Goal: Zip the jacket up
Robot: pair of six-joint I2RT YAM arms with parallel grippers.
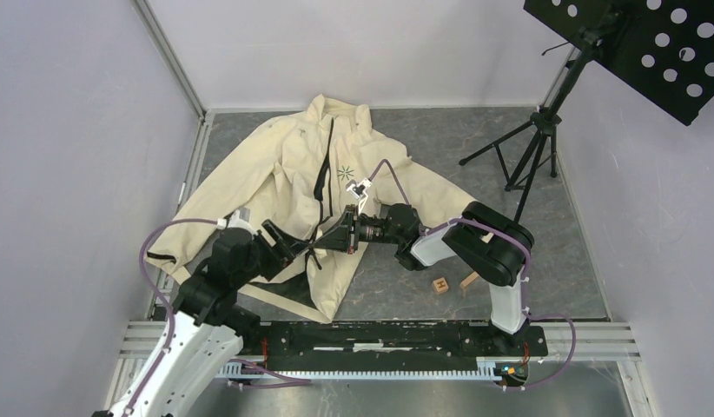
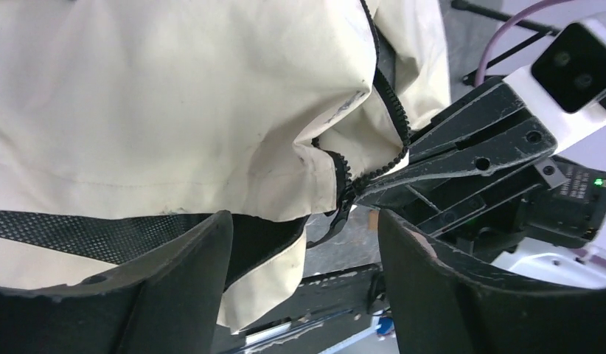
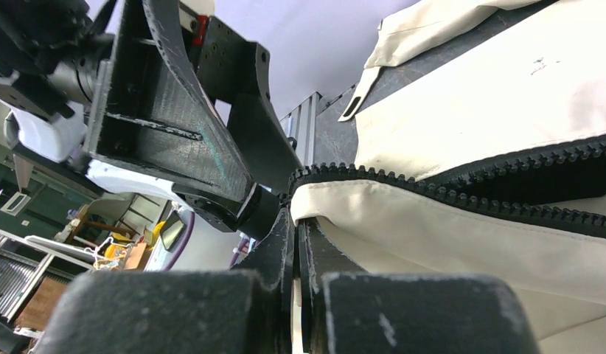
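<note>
The cream jacket lies on its back on the grey table, its dark zipper open near the hem, black lining showing at the lower left. My right gripper is shut on the jacket's zipper edge by the hem; in the right wrist view the gripper pinches the cream fabric beside the zipper teeth. My left gripper is open just left of it. In the left wrist view that gripper has its jaws wide apart around the hem, with the zipper teeth and the right gripper's fingers ahead.
Two small wooden blocks lie on the table right of the hem, near the right arm. A black music stand tripod stands at the back right. White walls close the sides, and an aluminium rail runs along the near edge.
</note>
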